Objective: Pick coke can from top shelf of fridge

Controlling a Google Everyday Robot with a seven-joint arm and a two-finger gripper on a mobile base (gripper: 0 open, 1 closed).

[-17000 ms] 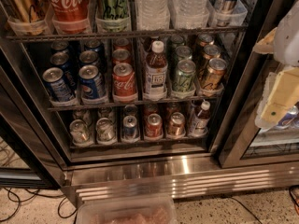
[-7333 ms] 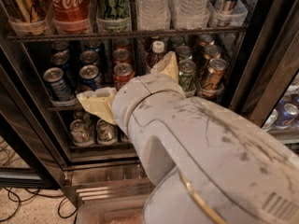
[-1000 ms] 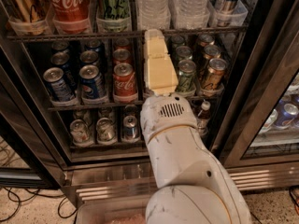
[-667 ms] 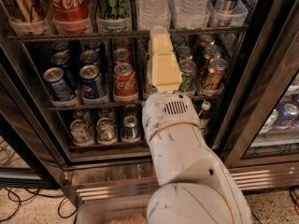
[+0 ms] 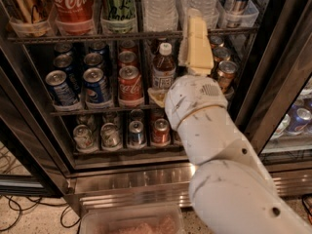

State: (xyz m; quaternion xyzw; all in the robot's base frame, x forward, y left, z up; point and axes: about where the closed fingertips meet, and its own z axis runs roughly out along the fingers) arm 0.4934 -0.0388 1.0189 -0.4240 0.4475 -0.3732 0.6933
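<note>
The tool (image 5: pixel 196 26) is seen in the upper centre-right of the frame, pointing upward and raised in front of the front rail of the top shelf (image 5: pixel 122 35). It is spread wide open. It is carried by the white arm (image 5: pixel 219 150), which rises from the lower right corner and covers part of the lower racks.

The coke can (image 5: pixel 73 4) is located at the upper left of the frame, standing upright in a clear tray on the top shelf, well apart from the tool. A green-and-white can (image 5: pixel 118 6) stands just to its right, followed by water bottles (image 5: pixel 161 4).

On the rack below, blue Pepsi cans (image 5: pixel 97 86), a second red can (image 5: pixel 130 84) and a white-capped bottle (image 5: pixel 163 67) are lined up, the bottle just left of the tool. The fridge (image 5: pixel 136 184) is shown with its steel base across the lower frame.
</note>
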